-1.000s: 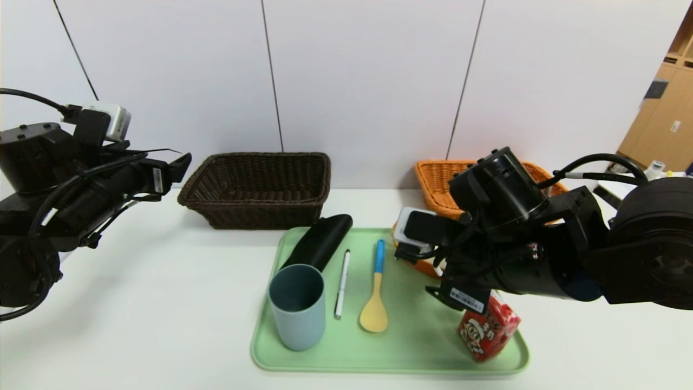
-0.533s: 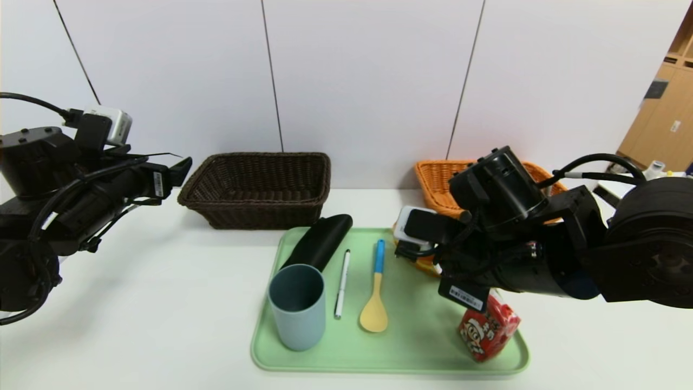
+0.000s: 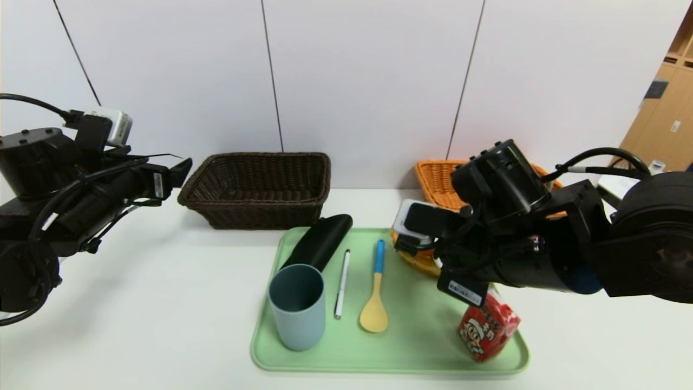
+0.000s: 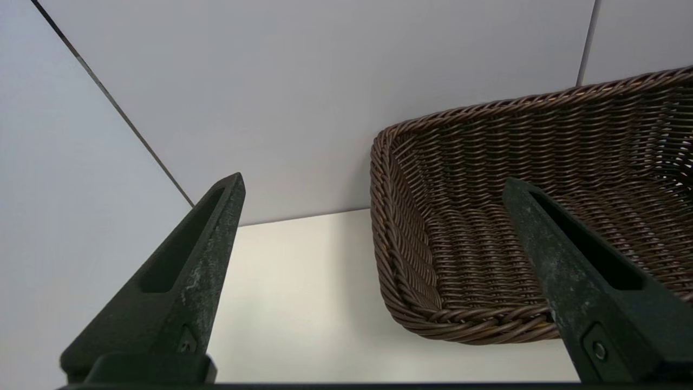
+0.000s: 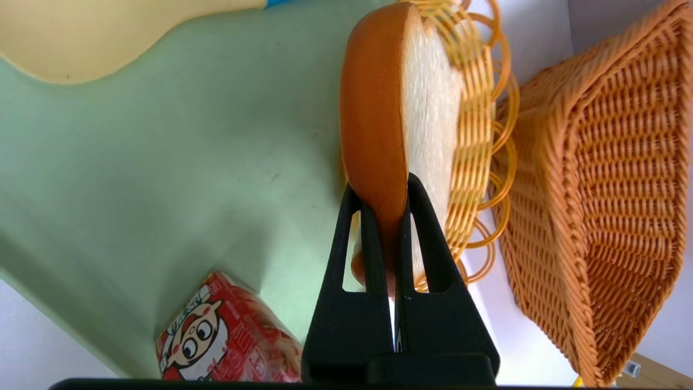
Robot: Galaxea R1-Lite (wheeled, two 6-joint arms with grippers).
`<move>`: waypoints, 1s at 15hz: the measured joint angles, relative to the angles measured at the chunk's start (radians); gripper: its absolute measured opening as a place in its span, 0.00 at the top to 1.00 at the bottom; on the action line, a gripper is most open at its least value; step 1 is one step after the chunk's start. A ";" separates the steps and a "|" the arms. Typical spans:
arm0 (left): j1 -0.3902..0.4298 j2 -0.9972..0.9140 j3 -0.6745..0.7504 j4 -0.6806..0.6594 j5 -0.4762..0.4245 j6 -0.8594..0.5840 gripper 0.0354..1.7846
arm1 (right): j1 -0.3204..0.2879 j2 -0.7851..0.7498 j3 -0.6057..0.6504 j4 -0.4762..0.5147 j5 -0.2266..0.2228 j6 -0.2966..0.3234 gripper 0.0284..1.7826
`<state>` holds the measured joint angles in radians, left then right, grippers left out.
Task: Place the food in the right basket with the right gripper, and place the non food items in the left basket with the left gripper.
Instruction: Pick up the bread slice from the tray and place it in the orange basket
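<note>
Right wrist view: right tool (image 5: 379, 203) pinches bread slice (image 5: 400, 119).

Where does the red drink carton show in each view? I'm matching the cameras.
Head view: red drink carton at the green tray's near right corner, below the right arm.
Left wrist view: not in it.
Right wrist view: carton beside the pincer's base.
Shared landmark: the green tray.

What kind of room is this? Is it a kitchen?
Probably not a kitchen; it looks like a robot test room. There is a bare white table, plain wall panels, and a green tray of sorting items.
</note>
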<state>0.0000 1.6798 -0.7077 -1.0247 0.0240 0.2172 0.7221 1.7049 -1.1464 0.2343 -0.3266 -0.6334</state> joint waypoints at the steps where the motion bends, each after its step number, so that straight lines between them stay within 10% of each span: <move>1: 0.000 0.000 0.001 0.000 0.000 -0.001 0.06 | -0.009 0.000 -0.020 0.001 0.002 0.015 0.96; 7: -0.002 0.001 0.016 0.000 0.000 -0.001 0.06 | -0.089 -0.021 -0.094 0.009 0.035 0.101 0.96; 15: -0.002 0.001 0.022 0.000 0.000 0.002 0.06 | -0.111 -0.058 -0.380 0.118 0.099 0.407 0.96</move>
<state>-0.0017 1.6813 -0.6853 -1.0247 0.0238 0.2194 0.6113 1.6472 -1.5268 0.3526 -0.2274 -0.2264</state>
